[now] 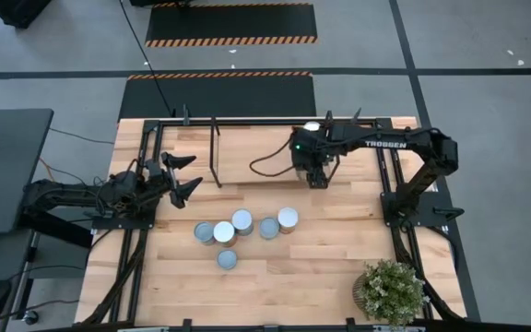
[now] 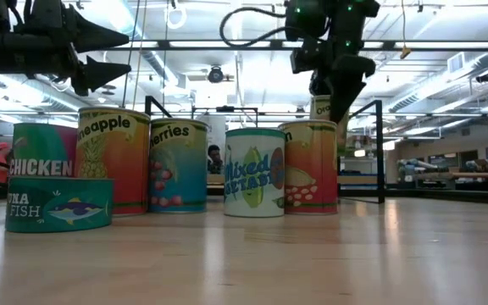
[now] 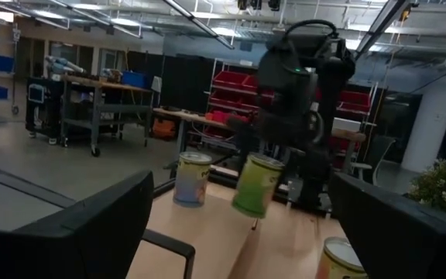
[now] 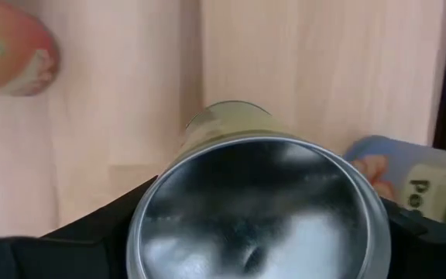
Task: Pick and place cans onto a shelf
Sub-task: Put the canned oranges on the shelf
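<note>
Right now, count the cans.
8: five cans in a mid-table row, one before them, one on the shelf, one in the right pincer by the shelf; left pincer waits open. Others may be hidden.

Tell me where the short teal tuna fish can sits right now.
In the low view, the short teal tuna fish can stands nearest the camera at far left, just before the chicken can.

Both arms are matt black. The right arm has "TROSSEN" in white letters along its long link, above the table, and a small green light glowing at the wrist end. A black cable loops out beside that wrist. The left arm has two dark pointed wedge-shaped fingers. Both arms stand on black metal frames.
</note>
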Controlling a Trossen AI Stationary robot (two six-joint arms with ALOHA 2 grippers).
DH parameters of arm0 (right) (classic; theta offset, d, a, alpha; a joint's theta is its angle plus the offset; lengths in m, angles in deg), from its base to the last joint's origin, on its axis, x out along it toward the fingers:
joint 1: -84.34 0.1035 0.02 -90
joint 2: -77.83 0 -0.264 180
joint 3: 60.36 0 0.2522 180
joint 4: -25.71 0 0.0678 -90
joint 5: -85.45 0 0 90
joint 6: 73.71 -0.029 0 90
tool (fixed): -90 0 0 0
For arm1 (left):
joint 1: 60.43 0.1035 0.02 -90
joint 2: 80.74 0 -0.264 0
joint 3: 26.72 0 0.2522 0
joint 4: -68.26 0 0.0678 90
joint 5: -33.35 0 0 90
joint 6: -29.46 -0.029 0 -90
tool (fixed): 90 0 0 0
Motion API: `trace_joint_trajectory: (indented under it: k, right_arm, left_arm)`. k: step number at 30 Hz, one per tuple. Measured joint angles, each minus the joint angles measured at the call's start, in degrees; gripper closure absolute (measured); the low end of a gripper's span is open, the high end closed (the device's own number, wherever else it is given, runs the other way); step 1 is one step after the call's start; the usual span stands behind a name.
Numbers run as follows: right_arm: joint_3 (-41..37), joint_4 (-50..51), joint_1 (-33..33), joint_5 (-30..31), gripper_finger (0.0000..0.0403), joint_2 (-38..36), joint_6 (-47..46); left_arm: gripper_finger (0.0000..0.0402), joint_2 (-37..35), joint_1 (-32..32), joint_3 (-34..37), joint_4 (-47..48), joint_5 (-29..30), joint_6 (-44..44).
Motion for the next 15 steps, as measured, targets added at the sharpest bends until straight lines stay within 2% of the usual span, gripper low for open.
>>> trace_joint_trajectory:
  k: [8,15]
  right_arm:
    - [-3.18,-1.63,-5.63,-0.77,0.0076,0.06,3.41]
    - [-4.98,-1.71,-6.63,-2.48,0.0075,0.04,3.29]
  left_arm:
    - [0.0008,0.00,0.00,0.00,0.14,0.00,0.04]
    - [0.0008,0.00,0.00,0.00,1.21,0.00,1.42]
